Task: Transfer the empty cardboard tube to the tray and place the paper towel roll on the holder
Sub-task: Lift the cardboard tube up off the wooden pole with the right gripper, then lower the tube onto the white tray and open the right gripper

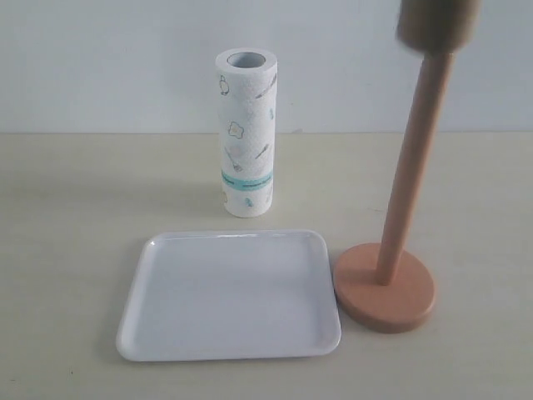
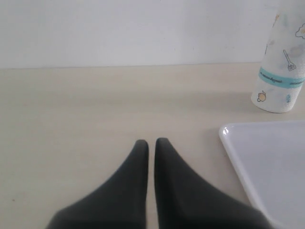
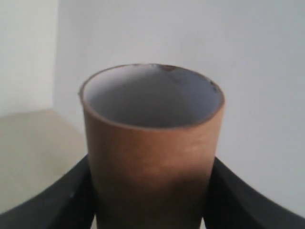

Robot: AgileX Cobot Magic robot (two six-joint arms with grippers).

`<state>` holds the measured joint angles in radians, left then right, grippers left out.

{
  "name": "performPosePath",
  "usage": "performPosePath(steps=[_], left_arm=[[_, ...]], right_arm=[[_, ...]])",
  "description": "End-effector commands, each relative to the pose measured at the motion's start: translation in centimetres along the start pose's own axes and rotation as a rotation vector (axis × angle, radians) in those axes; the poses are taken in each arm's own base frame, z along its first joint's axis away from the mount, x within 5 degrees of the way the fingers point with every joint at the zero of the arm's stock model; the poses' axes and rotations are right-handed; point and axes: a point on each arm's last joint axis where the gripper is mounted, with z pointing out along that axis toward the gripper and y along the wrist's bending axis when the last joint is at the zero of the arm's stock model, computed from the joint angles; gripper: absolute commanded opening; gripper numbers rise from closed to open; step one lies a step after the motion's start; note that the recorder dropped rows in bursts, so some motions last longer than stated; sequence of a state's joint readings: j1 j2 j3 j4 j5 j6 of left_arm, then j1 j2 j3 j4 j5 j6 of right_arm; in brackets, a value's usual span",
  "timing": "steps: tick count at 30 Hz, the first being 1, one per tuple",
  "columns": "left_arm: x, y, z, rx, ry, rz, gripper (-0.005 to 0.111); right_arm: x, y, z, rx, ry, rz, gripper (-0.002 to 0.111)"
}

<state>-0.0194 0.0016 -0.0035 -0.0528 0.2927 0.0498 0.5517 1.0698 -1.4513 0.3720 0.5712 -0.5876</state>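
The white paper towel roll (image 1: 247, 133) bears dark doodles and a teal band; the tray (image 1: 229, 296) is white, the holder (image 1: 393, 302) and cardboard tube (image 3: 152, 157) brown.

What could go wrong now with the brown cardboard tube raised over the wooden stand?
The brown cardboard tube, clamped by the right gripper, may surround the tip of the wooden holder; moving sideways could tip it. The tall white paper towel roll behind the white tray could be knocked.
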Motion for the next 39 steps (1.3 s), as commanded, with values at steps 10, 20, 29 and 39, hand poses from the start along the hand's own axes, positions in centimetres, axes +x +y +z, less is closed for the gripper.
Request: performPosePath(steps=[10, 20, 29, 39], left_arm=[[0.1, 0.0, 0.0, 0.002, 0.002, 0.005, 0.004], [0.1, 0.0, 0.0, 0.002, 0.002, 0.005, 0.004], [0.1, 0.0, 0.0, 0.002, 0.002, 0.005, 0.004], [0.1, 0.0, 0.0, 0.002, 0.002, 0.005, 0.004]], right_arm=[[11.0, 11.0, 14.8, -0.435, 0.433, -0.122, 0.0], [18.8, 15.8, 22.2, -0.511, 0.83, -0.428, 0.0], [22.3, 18.1, 27.2, -0.558, 1.031, -0.738, 0.0], [26.7, 20.0, 28.9, -0.645, 1.076, -0.758, 0.0]])
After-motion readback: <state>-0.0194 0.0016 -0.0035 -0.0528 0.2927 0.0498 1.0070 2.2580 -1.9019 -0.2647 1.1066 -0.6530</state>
